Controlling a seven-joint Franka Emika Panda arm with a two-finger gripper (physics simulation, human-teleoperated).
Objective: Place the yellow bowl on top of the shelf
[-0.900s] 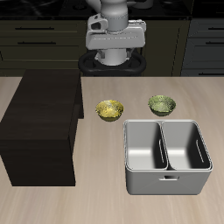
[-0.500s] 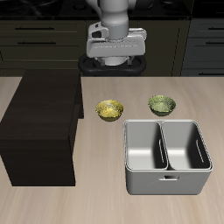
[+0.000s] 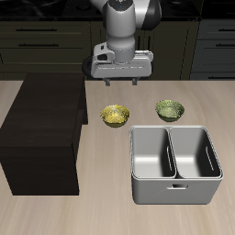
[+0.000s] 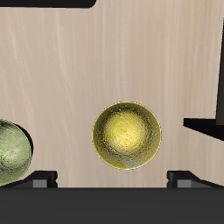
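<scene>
Exterior view: small round bright yellow-gold bowl with speckled inside (image 3: 114, 116) sitting on the light wood table (image 3: 110, 207), between the large dark brown-black box-like shelf (image 3: 46, 124) and the grey two-compartment metal bin (image 3: 176, 163), just off the bin's back corner. Duller olive-green bowl (image 3: 169, 110) farther along, behind the bin, apart from the yellow one. White two-finger gripper (image 3: 113, 81) hanging above the table, farther back than the yellow bowl and well clear of it vertically. Fingers spread, nothing between them. Bowl lying toward the table's front edge from the gripper, almost straight ahead, little sideways offset. Shelf top bare, bowl not on it; task looks barely begun, approach phase by the look of it.

Wrist view: yellow bowl (image 4: 128, 135) upright, rim fully visible, roughly centred across the span between the two dark fingertips (image 4: 40, 179). Fingertips wide apart, empty. Olive-green bowl (image 4: 12, 152) cut off at the frame edge, separate from the yellow one. Dark slab of the shelf (image 4: 213, 122) at the opposite edge, close beside the bowl but not touching.

Round bowl, so no long axis to match; rim pinch workable from any side. Key relation: short forward shift plus straight descent needed. Probable risk: outer finger crowding the shelf wall during the pinch.
</scene>
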